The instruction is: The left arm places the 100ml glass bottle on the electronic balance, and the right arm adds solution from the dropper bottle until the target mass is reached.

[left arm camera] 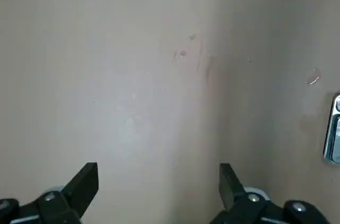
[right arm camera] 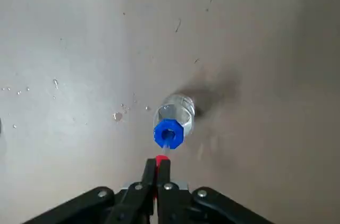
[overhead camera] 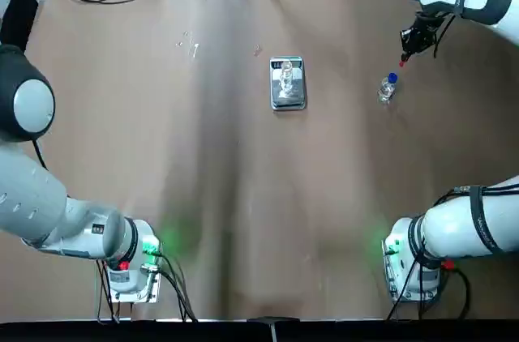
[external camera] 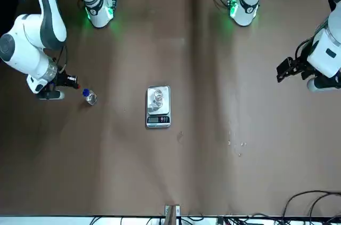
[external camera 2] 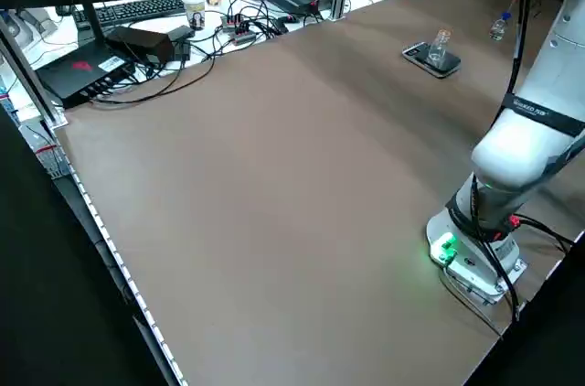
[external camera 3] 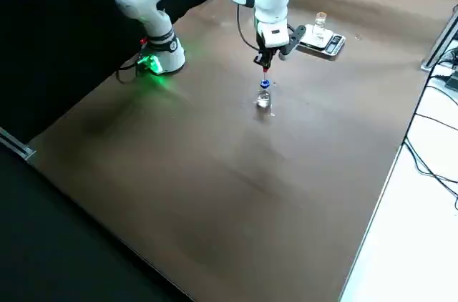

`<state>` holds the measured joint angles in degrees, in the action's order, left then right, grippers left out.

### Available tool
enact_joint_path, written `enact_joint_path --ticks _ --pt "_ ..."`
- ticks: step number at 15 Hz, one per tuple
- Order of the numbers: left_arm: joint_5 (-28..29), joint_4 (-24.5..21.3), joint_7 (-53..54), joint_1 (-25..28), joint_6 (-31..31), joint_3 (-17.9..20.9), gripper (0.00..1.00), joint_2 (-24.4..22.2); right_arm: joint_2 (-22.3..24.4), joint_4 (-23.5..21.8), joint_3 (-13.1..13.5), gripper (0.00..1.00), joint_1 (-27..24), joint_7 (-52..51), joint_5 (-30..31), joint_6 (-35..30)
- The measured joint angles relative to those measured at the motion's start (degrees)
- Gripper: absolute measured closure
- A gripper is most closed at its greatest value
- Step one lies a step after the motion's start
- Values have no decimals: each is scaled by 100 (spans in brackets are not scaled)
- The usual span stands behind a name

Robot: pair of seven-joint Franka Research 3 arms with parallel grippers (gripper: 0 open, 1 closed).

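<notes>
Glass bottle (overhead camera: 286, 72): clear, uncapped, on silver scale (overhead camera: 288, 96) | right tool (right arm camera: 157, 163): clenched on red dropper tip (right arm camera: 161, 157), beside scale | left tool (left arm camera: 159, 181): fingers parted, other side | brown desk (overhead camera: 219, 196): wet spots near scale

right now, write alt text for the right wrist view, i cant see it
The right gripper, its black fingers closed on the red tip of a dropper above a small clear bottle with a blue cap. Scattered droplets dot the brown tabletop around the bottle.
</notes>
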<state>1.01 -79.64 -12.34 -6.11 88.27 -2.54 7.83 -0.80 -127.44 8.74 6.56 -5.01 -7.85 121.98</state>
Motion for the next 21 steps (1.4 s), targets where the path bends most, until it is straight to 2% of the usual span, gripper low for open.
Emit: enact_joint_path --ticks 6,8,11,16,17,21 --pt "0 0 0 0 0 -1 0 0 -52 -65 -11 96 12 -6 0 45" --pt "0 0 0 0 0 -6 0 0 -100 -66 -21 85 30 -10 0 56" --pt "0 0 0 0 0 -8 0 0 -151 -66 -30 58 63 -13 0 78" --pt "0 0 0 0 0 -8 0 0 -155 -6 -39 53 84 -13 0 94" --pt "0 0 0 0 0 -8 0 0 -155 43 -39 48 84 -13 0 94" --pt "0 0 0 0 0 -8 0 0 -153 487 -39 42 84 -6 0 73"
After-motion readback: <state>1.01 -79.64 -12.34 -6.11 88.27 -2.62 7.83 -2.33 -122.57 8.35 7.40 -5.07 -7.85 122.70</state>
